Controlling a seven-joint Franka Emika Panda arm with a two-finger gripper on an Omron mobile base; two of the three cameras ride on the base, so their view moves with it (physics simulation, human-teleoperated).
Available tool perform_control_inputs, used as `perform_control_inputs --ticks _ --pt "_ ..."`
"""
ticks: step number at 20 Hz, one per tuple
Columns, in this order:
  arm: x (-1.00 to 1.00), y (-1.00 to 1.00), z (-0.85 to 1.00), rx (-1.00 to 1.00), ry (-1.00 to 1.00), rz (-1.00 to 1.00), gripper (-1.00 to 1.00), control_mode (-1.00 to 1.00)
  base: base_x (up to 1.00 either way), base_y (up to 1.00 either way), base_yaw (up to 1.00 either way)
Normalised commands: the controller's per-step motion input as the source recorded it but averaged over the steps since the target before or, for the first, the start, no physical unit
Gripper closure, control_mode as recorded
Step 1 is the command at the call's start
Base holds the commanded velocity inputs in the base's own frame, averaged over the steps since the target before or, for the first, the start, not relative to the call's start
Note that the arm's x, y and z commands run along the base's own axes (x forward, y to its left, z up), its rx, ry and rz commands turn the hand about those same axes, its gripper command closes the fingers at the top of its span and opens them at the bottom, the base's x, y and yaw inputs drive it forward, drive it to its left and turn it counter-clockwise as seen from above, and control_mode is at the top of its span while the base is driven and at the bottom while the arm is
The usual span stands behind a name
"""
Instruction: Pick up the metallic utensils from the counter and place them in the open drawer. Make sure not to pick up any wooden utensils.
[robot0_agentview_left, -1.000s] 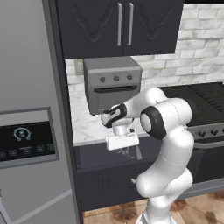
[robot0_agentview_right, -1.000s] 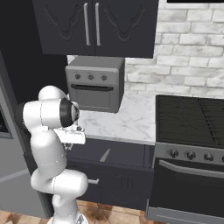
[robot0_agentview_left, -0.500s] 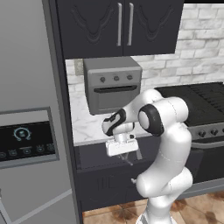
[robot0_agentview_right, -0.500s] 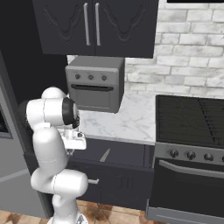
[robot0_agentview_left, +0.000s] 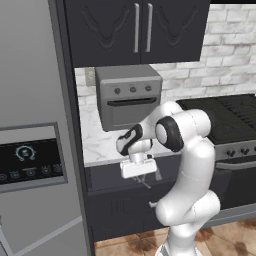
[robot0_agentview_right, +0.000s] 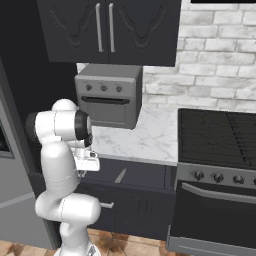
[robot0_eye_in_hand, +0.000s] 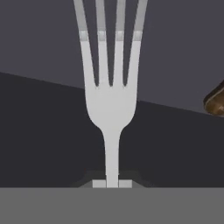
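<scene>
In the hand view the fingers (robot0_eye_in_hand: 112, 183) are clamped on the handle of the fork (robot0_eye_in_hand: 110, 100), holding it low on its narrow stem so that the neck and four tines stand out to the side of the hand. The fork's long axis runs across the gripper's line of sight, tines pointing away from the hand over the dark surface in front, which I take to be the inside of the drawer (robot0_agentview_right: 137, 172). In the base views the gripper (robot0_agentview_left: 136, 170) hangs over the open drawer just below the edge of the marble worktop (robot0_agentview_right: 140, 140), pointing down, so the fork looks close to level with its tines out to the side. The step in hand appears to be setting the fork into the drawer, and doing it well probably means lowering until the fork, already about flat, is near the drawer floor, and only then letting the fingers part. A dark brown rounded end (robot0_eye_in_hand: 215, 101) shows at the right edge of the hand view, likely the knife's handle; in the right base view the knife (robot0_agentview_right: 120, 176) lies slanted in the drawer, so the fork is best released beside it. Beyond stand the toaster oven (robot0_agentview_left: 129, 95) and the brick wall (robot0_agentview_right: 220, 75).
</scene>
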Motion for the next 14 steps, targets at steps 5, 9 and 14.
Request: perform_control_inputs --ticks 5,9,14 --pt "0.08 0.03 0.0 0.0 0.21 0.0 1.0 -1.0 0.0 0.0 0.0" --pt "0.0 0.0 0.0 -0.01 0.28 0.05 1.0 -1.0 0.0 0.0 0.0" --pt "0.09 0.0 0.0 0.0 0.06 0.09 1.0 -1.0 0.0 0.0 0.0"
